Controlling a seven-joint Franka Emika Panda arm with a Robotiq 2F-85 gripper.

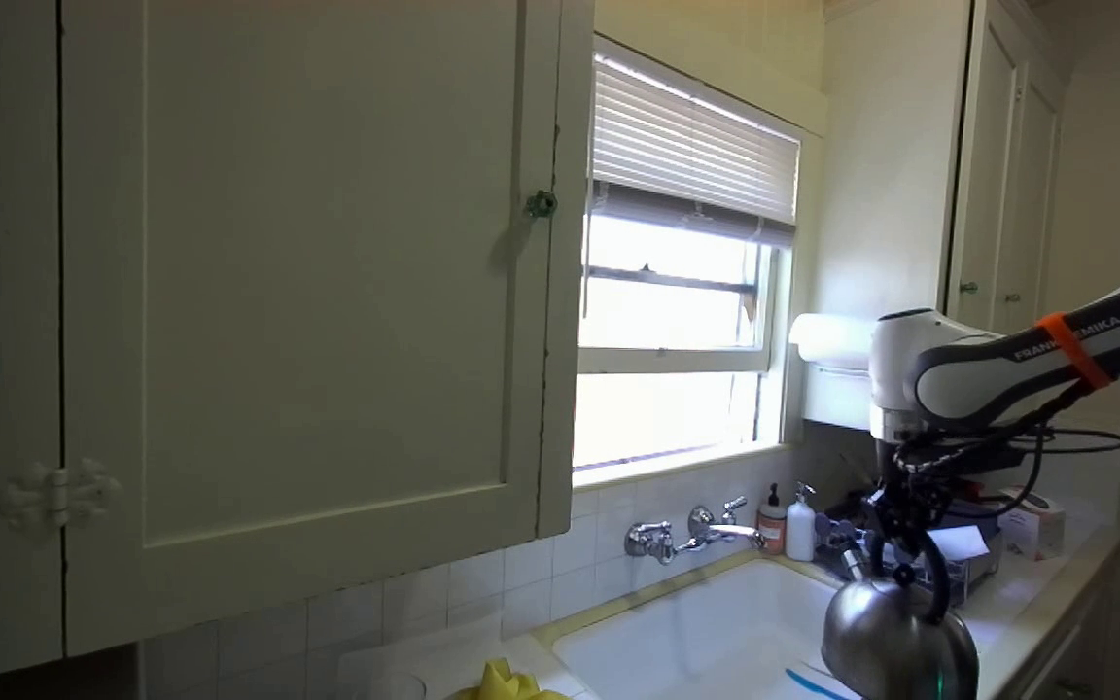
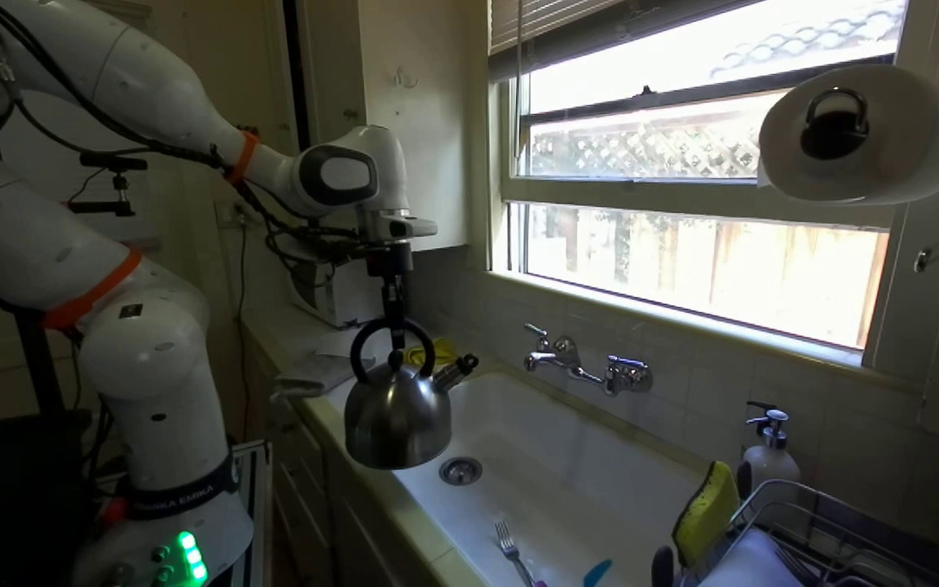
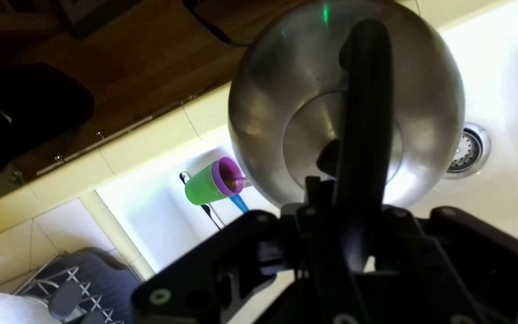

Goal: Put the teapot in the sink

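Black hand [image 3: 349, 204] grips the teapot [image 2: 398, 424] by its handle [image 3: 367, 117] above the sink's rim [image 2: 455, 526], arm [image 1: 988, 374] lettered FRANKA EMIKA.

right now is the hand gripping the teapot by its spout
No, the hand grips the black arched handle, with the spout out to one side.

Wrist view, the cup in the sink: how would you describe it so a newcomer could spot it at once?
Start at the white sink, then find the big round teapot covering part of it. The cup shows by the teapot's lower left edge, opposite the drain. Its green body and purple rim set it apart from the grey teapot and the slim blue piece.
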